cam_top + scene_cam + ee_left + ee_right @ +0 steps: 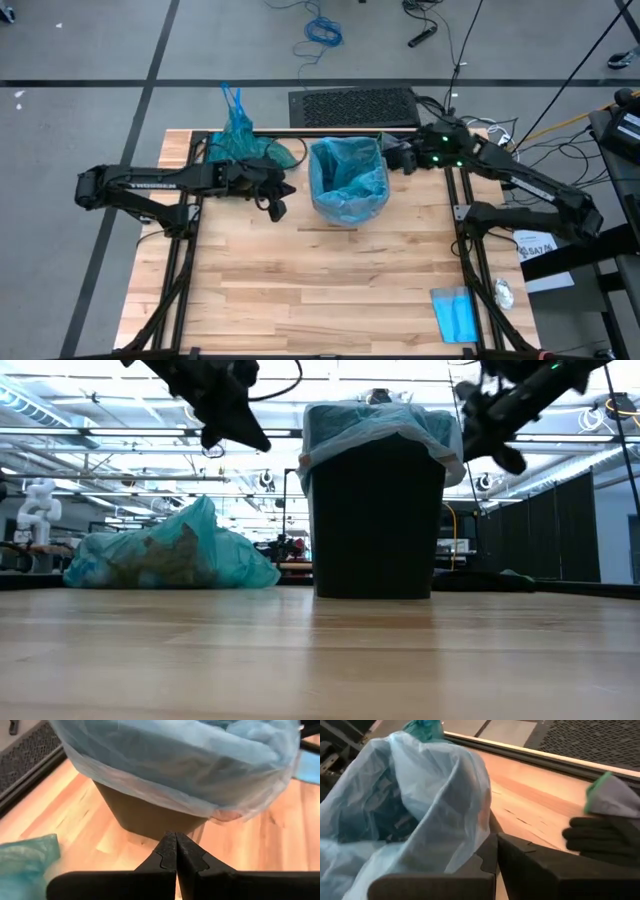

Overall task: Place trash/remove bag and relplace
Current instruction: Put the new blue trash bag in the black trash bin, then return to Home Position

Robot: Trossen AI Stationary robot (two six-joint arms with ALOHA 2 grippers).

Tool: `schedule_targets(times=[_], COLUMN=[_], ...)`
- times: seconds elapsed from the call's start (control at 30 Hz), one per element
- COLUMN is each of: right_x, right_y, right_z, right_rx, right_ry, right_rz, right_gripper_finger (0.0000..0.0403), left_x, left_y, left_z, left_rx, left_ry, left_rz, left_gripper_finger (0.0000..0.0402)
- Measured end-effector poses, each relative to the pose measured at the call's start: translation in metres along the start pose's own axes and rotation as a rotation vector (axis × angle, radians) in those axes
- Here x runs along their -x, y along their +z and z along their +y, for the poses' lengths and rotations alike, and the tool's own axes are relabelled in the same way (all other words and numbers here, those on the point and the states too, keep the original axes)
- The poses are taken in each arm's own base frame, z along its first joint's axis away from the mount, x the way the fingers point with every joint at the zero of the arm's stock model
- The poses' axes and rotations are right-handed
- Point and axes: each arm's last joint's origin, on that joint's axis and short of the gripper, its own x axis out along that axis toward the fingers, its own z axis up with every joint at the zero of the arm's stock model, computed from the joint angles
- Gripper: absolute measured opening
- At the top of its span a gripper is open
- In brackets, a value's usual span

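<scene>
**Fresh liner on, full bag set aside**

The bin (pixel 348 205) stands upright near the back middle of the desk (pixel 320 280), and a pale blue liner (pixel 350 170) is draped over its rim. In the low view the plastic folds down over the top of the black wall all round, which is what keeps a liner from slipping inside once scraps are dropped in. The liner billows loosely in the mouth and is not pressed to the bottom.

The bag (pixel 170 555), teal-green and lumpy, lies on the desk to the left of the bin, apart from it, its neck drawn up into a twisted tail toward the back edge. Brownish trash (pixel 165 560) shows faintly through the plastic, so it reads as the filled one taken out and parked clear of the work.

The left pincer (pixel 276 205) hovers just beside the bin's left wall, between bin and bag, its jaws pressed together on nothing. The right pincer (pixel 392 152) hangs at the bin's back right rim, jaws likewise closed and empty, with liner plastic lying just beside it. A dark glove (pixel 600 837) rests on the desk beyond it.

With both arms flanking the bin and gripping nothing, the swap looks essentially done; what may remain is seating the liner deeper. A folded blue packet (pixel 455 312) lies at the front right corner.
</scene>
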Motion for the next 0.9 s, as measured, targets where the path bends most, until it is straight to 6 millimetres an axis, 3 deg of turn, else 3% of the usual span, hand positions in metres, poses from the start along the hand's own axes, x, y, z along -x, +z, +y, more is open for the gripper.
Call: schedule_targets(times=[0.1, 0.23, 0.43, 0.6, 0.73, 0.9], right_x=[0.022, 0.051, 0.077, 0.067, 0.053, 0.034], right_y=[-0.005, -0.011, -0.029, -0.063, -0.089, -0.114], right_z=[0.003, 0.017, 0.029, 0.021, 0.012, 0.002], right_rx=[0.055, 0.212, 0.305, 0.21, 0.123, 0.038], right_ry=[0.046, 0.263, 0.623, 0.866, 1.018, 1.043], right_rz=[-0.021, -0.084, -0.285, -0.307, -0.306, -0.304], right_gripper_finger=[0.0, 0.0, 0.0, 0.0, 0.0, 0.0], left_x=[0.017, 0.038, 0.037, 0.037, 0.033, 0.031], left_y=[0.001, 0.002, -0.023, -0.036, -0.046, -0.051], left_z=[-0.004, -0.016, -0.028, -0.036, -0.037, -0.037], left_rx=[0.012, 0.004, 0.101, 0.155, 0.2, 0.212], left_ry=[-0.031, -0.115, -0.27, -0.409, -0.435, -0.436], left_rz=[-0.027, -0.137, -0.319, -0.459, -0.433, -0.414], left_gripper_finger=[0.0001, 0.0001, 0.0001, 0.0001, 0.0001, 0.0001])
